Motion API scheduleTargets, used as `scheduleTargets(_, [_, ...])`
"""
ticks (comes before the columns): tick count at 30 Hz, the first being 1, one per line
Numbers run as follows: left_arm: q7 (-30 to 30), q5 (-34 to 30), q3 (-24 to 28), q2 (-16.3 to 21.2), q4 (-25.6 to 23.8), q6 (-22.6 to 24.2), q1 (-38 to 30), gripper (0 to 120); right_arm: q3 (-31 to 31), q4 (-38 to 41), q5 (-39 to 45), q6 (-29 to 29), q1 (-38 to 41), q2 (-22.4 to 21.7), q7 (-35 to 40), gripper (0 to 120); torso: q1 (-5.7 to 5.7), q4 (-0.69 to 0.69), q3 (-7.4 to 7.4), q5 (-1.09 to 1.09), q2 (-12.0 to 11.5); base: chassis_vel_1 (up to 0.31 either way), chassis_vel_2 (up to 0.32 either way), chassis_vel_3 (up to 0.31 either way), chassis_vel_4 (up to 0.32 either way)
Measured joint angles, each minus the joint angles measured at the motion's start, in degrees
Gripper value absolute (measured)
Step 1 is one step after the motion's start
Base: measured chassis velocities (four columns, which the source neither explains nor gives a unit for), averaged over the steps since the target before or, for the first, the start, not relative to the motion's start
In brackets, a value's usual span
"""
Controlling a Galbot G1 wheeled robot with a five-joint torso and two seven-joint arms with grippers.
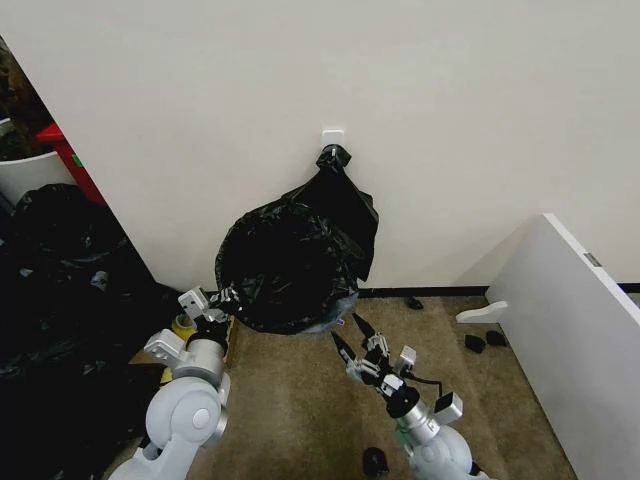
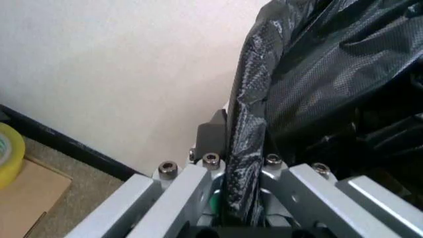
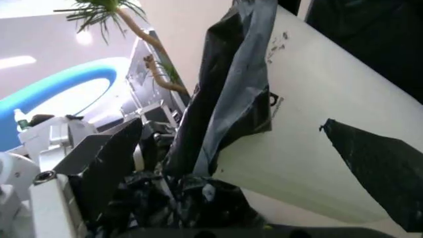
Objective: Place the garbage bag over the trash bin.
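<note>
The black garbage bag point(image 1: 295, 255) bulges round against the wall, and its top tail is caught at a white wall hook point(image 1: 333, 140). It covers the trash bin; in the right wrist view the bin's off-white wall point(image 3: 310, 144) shows bare beside the bag's draped edge point(image 3: 231, 99). My left gripper point(image 1: 222, 300) is at the bag's lower left edge, shut on a twisted strip of bag point(image 2: 244, 148). My right gripper point(image 1: 349, 337) stands open just under the bag's lower right edge, with crumpled bag film next to one dark finger point(image 3: 112, 163).
A pile of black bags point(image 1: 60, 300) fills the left side, with a white tub point(image 1: 30, 170) behind it. A yellow tape roll point(image 1: 183, 325) lies on cardboard point(image 2: 26, 193) near my left arm. A white panel point(image 1: 570, 320) stands at the right. Small black items point(image 1: 475, 343) lie on the carpet.
</note>
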Motion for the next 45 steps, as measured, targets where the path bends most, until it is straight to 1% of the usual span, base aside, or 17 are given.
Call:
scheduleTargets(4, [0.0,0.1,0.2,-0.1,0.0,0.0,0.0,0,0.2,0.1,-0.3,-0.2,-0.4,-0.1,-0.3,100,0.00,0.00,0.00,0.00,0.0,0.000,0.000,0.000,0.000])
scheduleTargets(10, [0.0,0.2,0.4,-0.2,-0.4,0.0,0.1,0,-1.1,3.1,-5.4,-0.1,-1.1,0.8,8.4,98,0.00,0.00,0.00,0.00,0.0,0.000,0.000,0.000,0.000])
scheduleTargets(12, [0.0,0.2,0.4,-0.3,-0.4,0.0,0.2,0,-1.5,3.7,-5.8,-0.2,-1.1,1.0,9.7,89,0.00,0.00,0.00,0.00,0.0,0.000,0.000,0.000,0.000])
scheduleTargets(13, [0.0,0.2,0.4,-0.3,-0.4,0.0,0.2,0,-1.5,3.7,-5.8,-0.2,-1.1,1.0,9.7,89,0.00,0.00,0.00,0.00,0.0,0.000,0.000,0.000,0.000])
scheduleTargets(16, [0.0,0.2,0.3,-0.3,-0.5,0.0,0.2,0,-1.5,3.8,-6.2,-0.4,-1.1,1.0,9.9,77,0.00,0.00,0.00,0.00,0.0,0.000,0.000,0.000,0.000])
scheduleTargets(17, [0.0,0.2,0.3,-0.3,-0.5,0.0,0.2,0,-1.5,3.8,-6.2,-0.4,-1.1,1.0,9.9,77,0.00,0.00,0.00,0.00,0.0,0.000,0.000,0.000,0.000])
scheduleTargets(18, [0.0,0.2,0.3,-0.4,-0.6,0.0,0.2,0,-1.5,3.8,-6.4,-0.4,-1.0,1.0,9.9,71,0.00,0.00,0.00,0.00,0.0,0.000,0.000,0.000,0.000])
scheduleTargets(21, [0.0,0.2,0.4,-0.4,-0.8,0.0,0.3,0,-1.5,3.6,-7.3,-0.4,-1.0,1.2,9.8,57,0.00,0.00,0.00,0.00,0.0,0.000,0.000,0.000,0.000])
scheduleTargets(23, [0.0,0.2,0.4,-0.4,-0.9,0.0,0.3,0,-1.5,3.6,-7.6,-0.4,-1.0,1.4,9.8,54,0.00,0.00,0.00,0.00,0.0,0.000,0.000,0.000,0.000])
scheduleTargets(26, [0.0,0.2,0.6,-0.4,-1.3,0.0,0.5,0,-1.5,3.3,-8.3,-0.4,-1.0,1.9,9.8,40,0.00,0.00,0.00,0.00,0.0,0.000,0.000,0.000,0.000])
scheduleTargets(27, [-0.1,0.2,0.6,-0.5,-1.5,0.0,0.6,0,-1.5,3.1,-8.7,-0.4,-1.0,2.1,9.8,33,0.00,0.00,0.00,0.00,0.0,0.000,0.000,0.000,0.000])
scheduleTargets(29, [-0.1,0.2,0.7,-0.5,-1.7,0.0,0.7,0,-1.5,3.0,-9.1,-0.3,-0.9,2.1,9.9,32,0.00,0.00,0.00,0.00,0.0,0.000,0.000,0.000,0.000])
scheduleTargets(31, [-0.2,0.2,0.7,-0.5,-2.1,0.2,0.9,0,-1.4,2.2,-10.3,0.0,-0.7,2.1,9.7,20,0.00,0.00,0.00,0.00,0.0,0.000,0.000,0.000,0.000])
scheduleTargets(33, [-0.2,0.2,0.7,-0.5,-2.3,0.2,1.0,0,-1.3,1.9,-10.6,0.1,-0.6,2.1,9.5,17,0.00,0.00,0.00,0.00,0.0,0.000,0.000,0.000,0.000])
scheduleTargets(37, [-0.4,-0.4,0.4,-0.3,-3.2,0.5,1.2,0,-0.8,0.2,-11.4,0.4,0.1,2.1,7.5,0,0.00,0.00,0.00,0.00,0.0,0.000,0.000,0.000,0.000])
scheduleTargets(42, [-0.7,-1.3,0.3,-0.1,-4.2,1.4,1.5,0,-0.3,-1.3,-12.3,0.6,0.7,2.4,6.5,0,0.00,0.00,0.00,0.00,0.0,0.000,0.000,0.000,0.000])
scheduleTargets(45, [-1.6,-3.2,0.5,0.1,-6.2,4.2,2.0,0,0.0,-2.7,-13.8,1.0,1.5,2.7,7.6,0,0.00,0.00,0.00,0.01,0.0,0.000,0.000,0.000,0.000])
